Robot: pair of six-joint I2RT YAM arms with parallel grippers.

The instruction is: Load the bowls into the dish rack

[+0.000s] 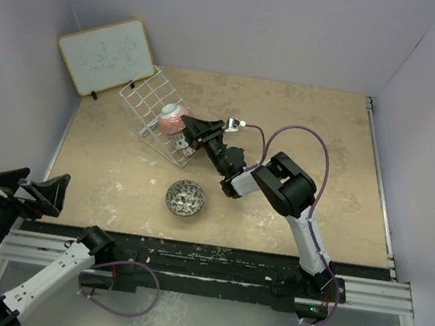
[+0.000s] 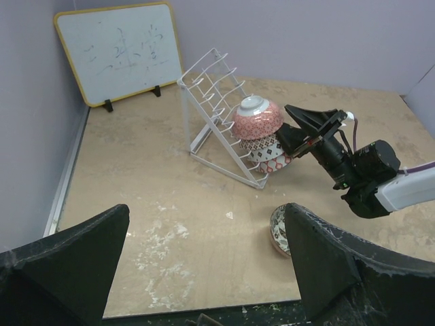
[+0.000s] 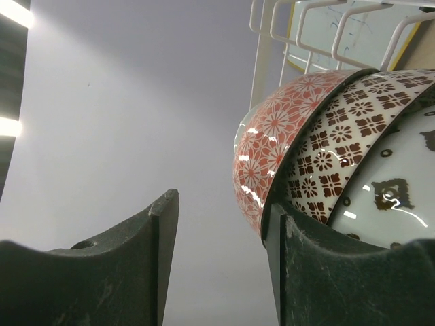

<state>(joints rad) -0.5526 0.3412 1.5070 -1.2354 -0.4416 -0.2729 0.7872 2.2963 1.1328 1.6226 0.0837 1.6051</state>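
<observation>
The white wire dish rack [image 1: 149, 101] stands tilted at the back left, also in the left wrist view [image 2: 211, 102]. Three bowls lean stacked in it: a red flower-patterned one [image 2: 258, 119] on top, a brown-patterned one [image 3: 340, 142] under it, and a white one [image 3: 394, 190] lowest. My right gripper [image 1: 192, 131] is open right at this stack. One of its fingers [image 3: 299, 272] sits at the seam between the red bowl [image 3: 272, 136] and the brown one, and the red bowl's rim is between the jaws. One dark-patterned bowl [image 1: 185, 197] sits upright on the table, also seen in the left wrist view [image 2: 279, 231]. My left gripper [image 1: 32, 186] is open and empty at the near left corner.
A wood-framed whiteboard [image 1: 107, 54] leans on the back left wall behind the rack. Walls close in the table on the left, back and right. White scuff marks [image 2: 156, 224] cover the tabletop near the front edge.
</observation>
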